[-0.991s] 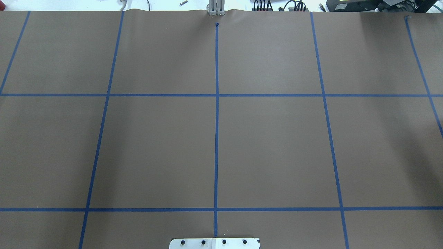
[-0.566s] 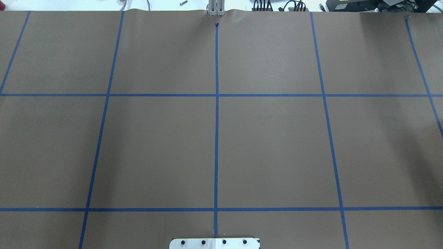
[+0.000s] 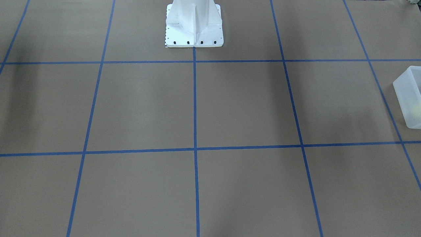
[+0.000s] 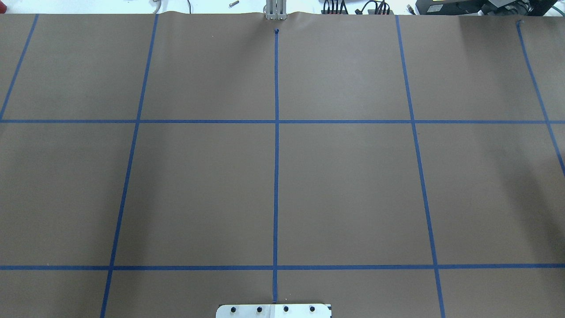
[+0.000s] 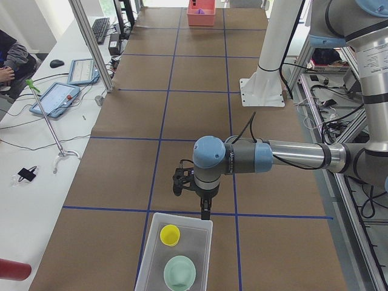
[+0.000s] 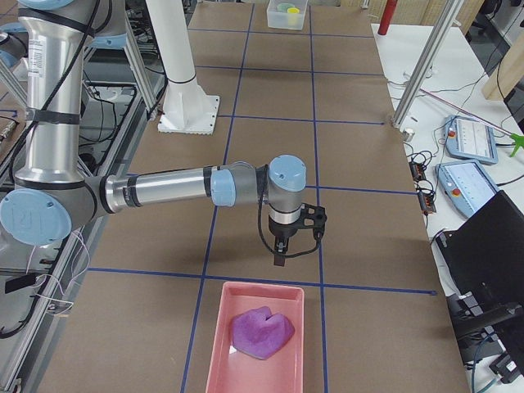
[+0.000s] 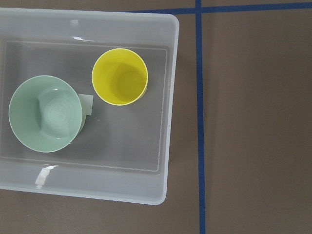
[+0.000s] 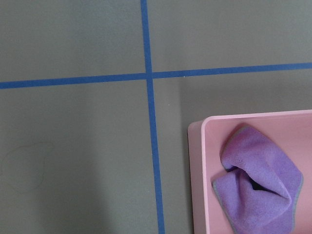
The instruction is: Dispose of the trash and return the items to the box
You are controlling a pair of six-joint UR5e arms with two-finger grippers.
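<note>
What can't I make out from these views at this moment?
- Frosted bin: cut off by the front-facing view's right edge; the yellow cup is only a blur through its wall.
- Pink tray: cut off by the right wrist view's edges.

1. Brown table (image 4: pixel 198 190) is carrying a blue tape grid (image 4: pixel 276 176) and the white base (image 3: pixel 194 29).
2. Box (image 5: pixel 195 242) is sitting far toward the base's left end.
3. Pink tray (image 6: pixel 246 299) is lying toward the opposite end.
</note>
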